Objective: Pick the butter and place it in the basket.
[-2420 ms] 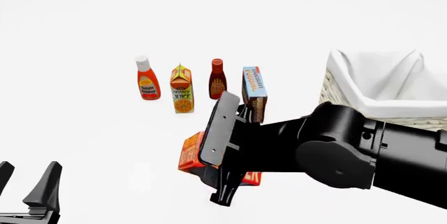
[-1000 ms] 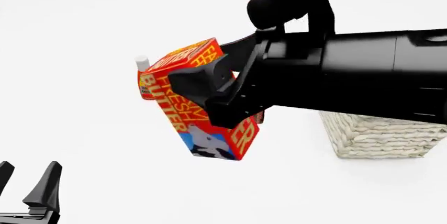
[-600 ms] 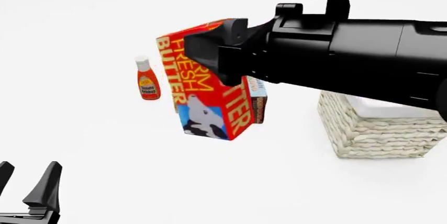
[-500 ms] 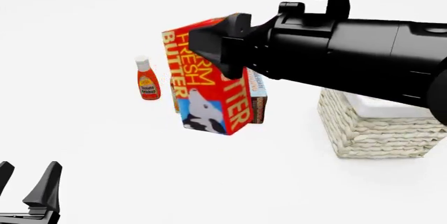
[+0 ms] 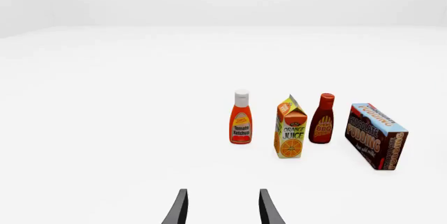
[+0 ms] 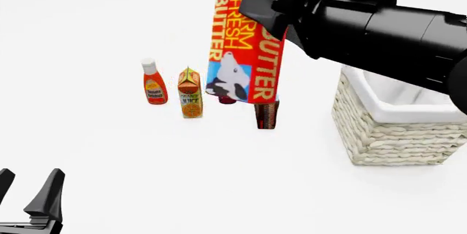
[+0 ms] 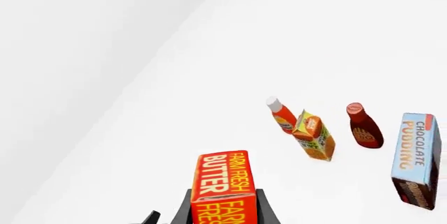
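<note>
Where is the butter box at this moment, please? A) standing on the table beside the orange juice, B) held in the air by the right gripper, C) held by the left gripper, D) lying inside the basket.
B: the butter hangs upright, clamped in the right gripper, lifted clear of the table and short of the basket.

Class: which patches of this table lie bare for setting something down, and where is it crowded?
Bare: the table in front of the ketchup and juice carton, toward the idle left gripper. Crowded: that row on to the pudding box beside the basket.
</note>
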Available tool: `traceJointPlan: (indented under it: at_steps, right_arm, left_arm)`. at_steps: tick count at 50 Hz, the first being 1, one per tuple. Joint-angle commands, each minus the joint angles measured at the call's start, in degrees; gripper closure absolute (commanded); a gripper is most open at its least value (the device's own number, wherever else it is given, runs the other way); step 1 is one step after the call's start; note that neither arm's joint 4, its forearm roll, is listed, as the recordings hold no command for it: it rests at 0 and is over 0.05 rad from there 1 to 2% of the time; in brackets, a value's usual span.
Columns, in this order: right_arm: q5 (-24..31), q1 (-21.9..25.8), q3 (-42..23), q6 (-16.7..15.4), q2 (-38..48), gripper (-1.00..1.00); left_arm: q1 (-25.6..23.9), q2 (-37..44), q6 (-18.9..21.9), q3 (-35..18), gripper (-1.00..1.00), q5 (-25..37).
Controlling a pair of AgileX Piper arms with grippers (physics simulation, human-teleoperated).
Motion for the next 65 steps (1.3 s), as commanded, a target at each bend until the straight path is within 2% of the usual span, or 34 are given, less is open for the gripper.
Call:
traceJointPlan:
  at_steps: [1,2,12,15,17,22,27,31,36,39,43,52,65]
  right_arm:
    - [1.14,-7.03,-1.34,6.10,-2.98,1.00]
    - [1.10,-7.93,-0.93,7.12,-3.15,1.00]
    - [4.07,-11.24,-1.52,8.51,-5.20,1.00]
    - [4.20,-13.47,-0.31,10.18,-6.14,1.00]
    - [4.01,-14.92,0.99,12.42,-7.01,1.00]
    - [4.37,-16.57,1.53,13.93,-7.95,1.00]
    - [5.20,-18.52,1.48,14.00,-8.50,1.00]
    - [6.73,-21.99,1.40,14.87,-9.50,1.00]
    - [7.96,-22.06,0.13,15.83,-9.19,1.00]
    - [11.08,-24.07,-1.57,15.20,-8.82,1.00]
    - [12.31,-24.70,-1.96,16.09,-8.54,1.00]
    - [18.34,-27.01,-5.32,14.80,-7.37,1.00]
    - [22.58,-30.40,-8.68,15.86,-5.83,1.00]
  left_arm:
    - [0.00,0.00,0.00,0.00,-1.00,0.00]
    - [0.00,0.00,0.00,0.00,-1.00,0.00]
    - [0.00,0.00,0.00,0.00,-1.00,0.00]
    - [0.00,0.00,0.00,0.00,-1.00,0.00]
    - [0.00,0.00,0.00,0.00,-1.00,0.00]
    - [0.00,0.00,0.00,0.00,-1.00,0.00]
    - [0.00,0.00,0.00,0.00,-1.00,0.00]
    - [0.00,0.00,0.00,0.00,-1.00,0.00]
    - [0.00,0.00,0.00,0.00,-1.00,0.00]
    - [0.00,0.00,0.00,0.00,-1.00,0.00]
    - [0.00,0.00,0.00,0.00,-1.00,0.00]
    - [0.00,0.00,0.00,0.00,-1.00,0.00]
    - [0.00,0.00,0.00,0.00,-1.00,0.00]
